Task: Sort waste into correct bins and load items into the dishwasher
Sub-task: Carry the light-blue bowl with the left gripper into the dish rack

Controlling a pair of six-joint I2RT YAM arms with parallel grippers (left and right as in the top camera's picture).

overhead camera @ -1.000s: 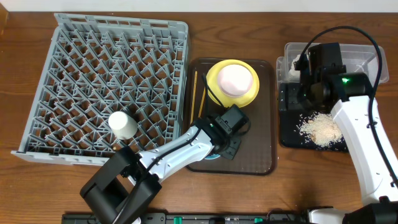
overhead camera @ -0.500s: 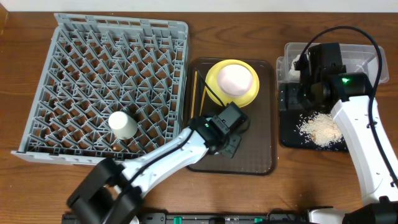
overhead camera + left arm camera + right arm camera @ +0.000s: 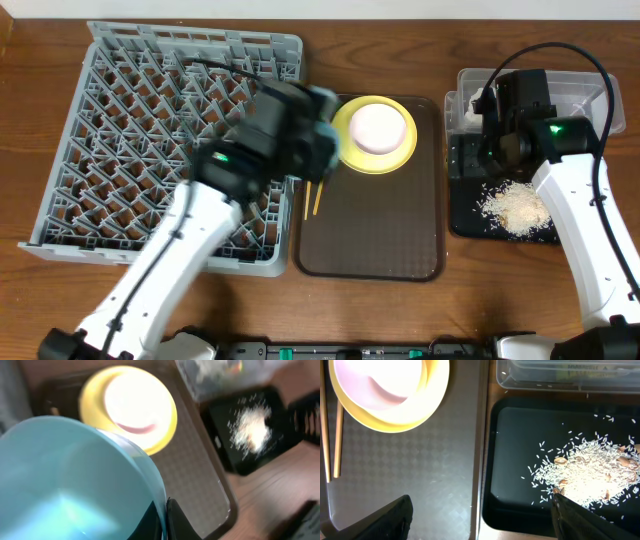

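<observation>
My left gripper (image 3: 316, 132) is shut on the rim of the light blue bowl (image 3: 65, 480) and holds it above the right edge of the grey dish rack (image 3: 130, 90); the left wrist view (image 3: 165, 512) shows the jaws pinching that rim. The cream-white bowl (image 3: 377, 127) sits on the yellow plate (image 3: 400, 155) on the brown tray. The chopsticks (image 3: 314, 195) lie at the tray's left side. Rice scraps (image 3: 515, 207) lie in the black tray (image 3: 465, 215). My right gripper (image 3: 485, 515) is open and empty over the black tray's left edge. The white cup is hidden under my left arm.
The brown serving tray (image 3: 370, 235) lies between the rack and the bins. The clear tub (image 3: 580, 90) stands behind the black tray, with something green-yellow inside (image 3: 570, 367). My right arm (image 3: 575, 215) runs along the table's right side.
My left gripper has lifted the blue bowl off the front of the brown tray and swung it back and left to the rack's edge. The right arm has not moved.
</observation>
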